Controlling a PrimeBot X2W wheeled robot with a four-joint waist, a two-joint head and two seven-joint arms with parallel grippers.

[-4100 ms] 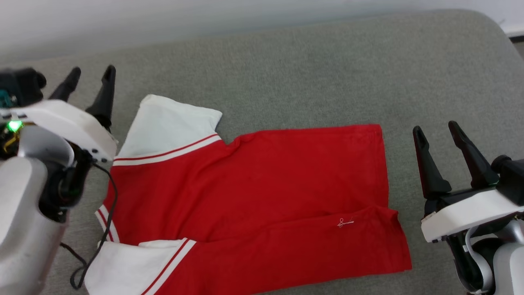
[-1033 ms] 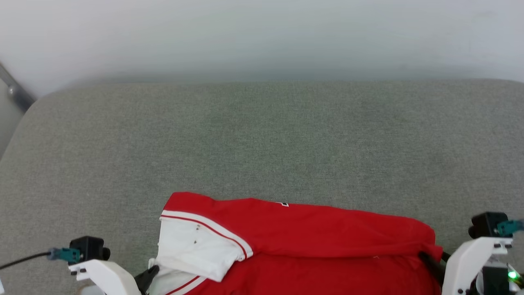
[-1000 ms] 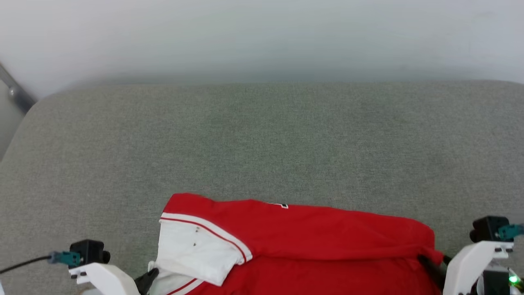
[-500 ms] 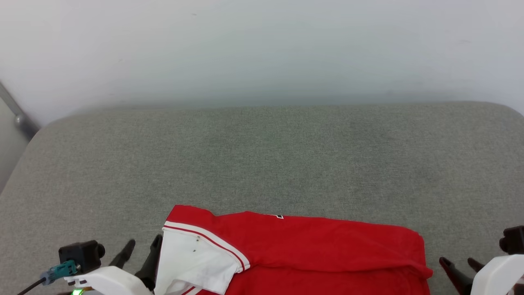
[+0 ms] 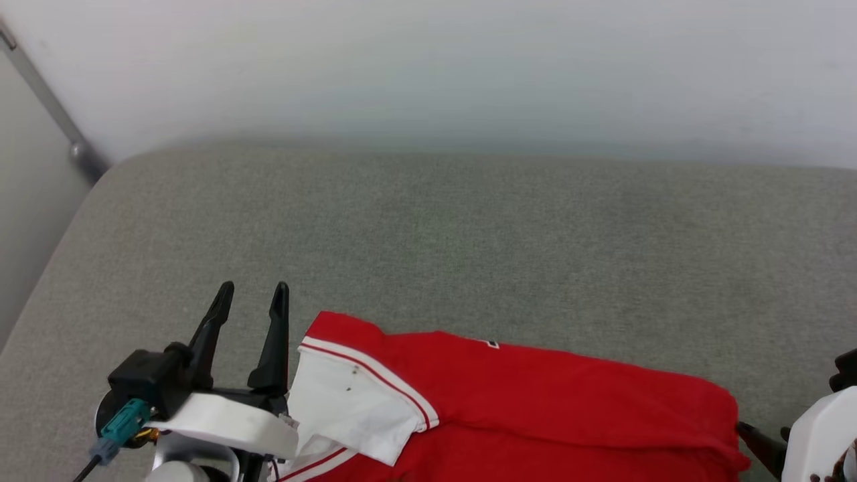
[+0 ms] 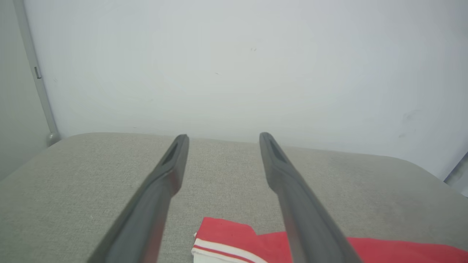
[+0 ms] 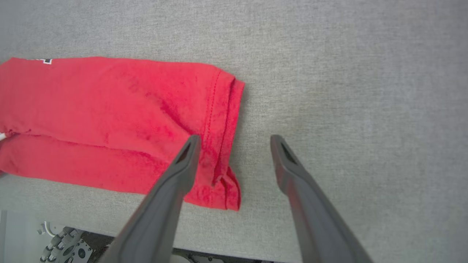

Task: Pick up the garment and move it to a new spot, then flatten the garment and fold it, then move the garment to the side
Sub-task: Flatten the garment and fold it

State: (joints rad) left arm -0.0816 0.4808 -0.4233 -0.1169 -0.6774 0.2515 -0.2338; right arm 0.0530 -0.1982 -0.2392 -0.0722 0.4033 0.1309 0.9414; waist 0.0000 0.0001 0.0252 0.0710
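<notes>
Head view: the garment [image 5: 535,402] lies folded on a big grey pad [image 5: 469,234]. It is on the near side of the pad, close to the robot. It is red, with a white sleeve [image 5: 348,408] at its left end. The sleeve has red and white stripes along its edge. The hem is at the right end. A tiny bit of black and white print [image 5: 492,343] peeks out at the far edge of the fold.

The left gripper [image 5: 254,289] is just to the left of the white sleeve. Its two dark fingers are spread apart, with nothing between them. They point to the far side, toward the pale wall [image 5: 428,67]. A thin grey pole [image 5: 47,100] runs down the wall at the far left.

In the right wrist view, the right gripper [image 7: 236,138] is at the hem end of the shirt. Its fingers are spread wide too, and they hold nothing. One finger [image 7: 175,182] shows over the red hem. The other shows over the bare grey pad. I cannot tell if the finger touches the cloth.
</notes>
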